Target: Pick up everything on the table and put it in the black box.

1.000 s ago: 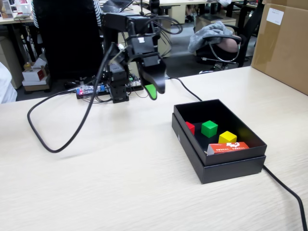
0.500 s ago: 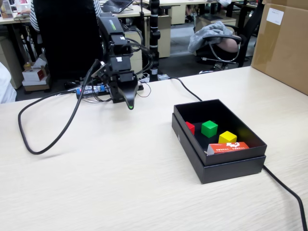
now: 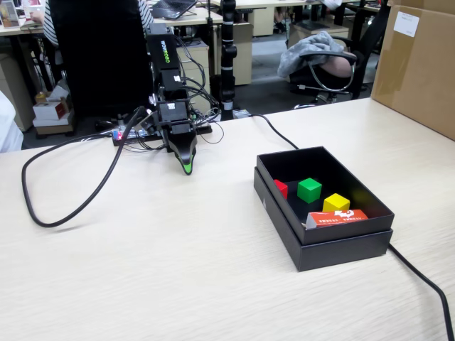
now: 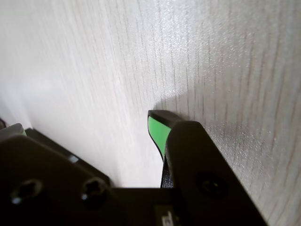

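Note:
The green cube (image 3: 309,190) lies inside the black box (image 3: 323,234), which stands at the right of the table (image 3: 178,263) in the fixed view. My gripper (image 3: 186,168) is well left of the box, close in front of the arm's base, with its tip pointing down just above the wood. In the wrist view the gripper (image 4: 87,126) is open. A green-padded fingertip (image 4: 157,128) shows at the right and the other jaw sits at the far left edge. Only bare tabletop lies between them.
A red cube (image 3: 281,188), a yellow cube (image 3: 336,204) and a small orange carton (image 3: 338,217) also lie in the box. A thick black cable (image 3: 64,206) loops over the table's left side and another (image 3: 419,277) runs past the box. A big brown carton (image 3: 419,64) stands at the far right.
The arm has swung left, away from the box, and folded down toward its base. The gripper tip has dropped close to the tabletop. The cubes in the box have not moved.

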Motion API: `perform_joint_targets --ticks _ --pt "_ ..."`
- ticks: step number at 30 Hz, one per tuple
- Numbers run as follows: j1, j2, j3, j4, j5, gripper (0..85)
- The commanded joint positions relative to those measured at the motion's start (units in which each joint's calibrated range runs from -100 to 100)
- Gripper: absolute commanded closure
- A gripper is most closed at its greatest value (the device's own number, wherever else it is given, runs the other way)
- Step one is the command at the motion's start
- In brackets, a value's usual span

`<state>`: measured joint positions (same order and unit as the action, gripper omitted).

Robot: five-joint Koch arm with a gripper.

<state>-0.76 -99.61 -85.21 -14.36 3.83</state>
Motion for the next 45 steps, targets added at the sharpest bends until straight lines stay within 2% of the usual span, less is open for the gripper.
perform_joint_targets --ticks 1,5,45 --pt "-0.1 0.1 -3.5 4.6 -1.2 34.1" --pt "-0.2 0.1 -10.1 10.7 -2.6 34.7" --pt "-0.3 0.0 -10.2 11.0 -2.6 36.4"
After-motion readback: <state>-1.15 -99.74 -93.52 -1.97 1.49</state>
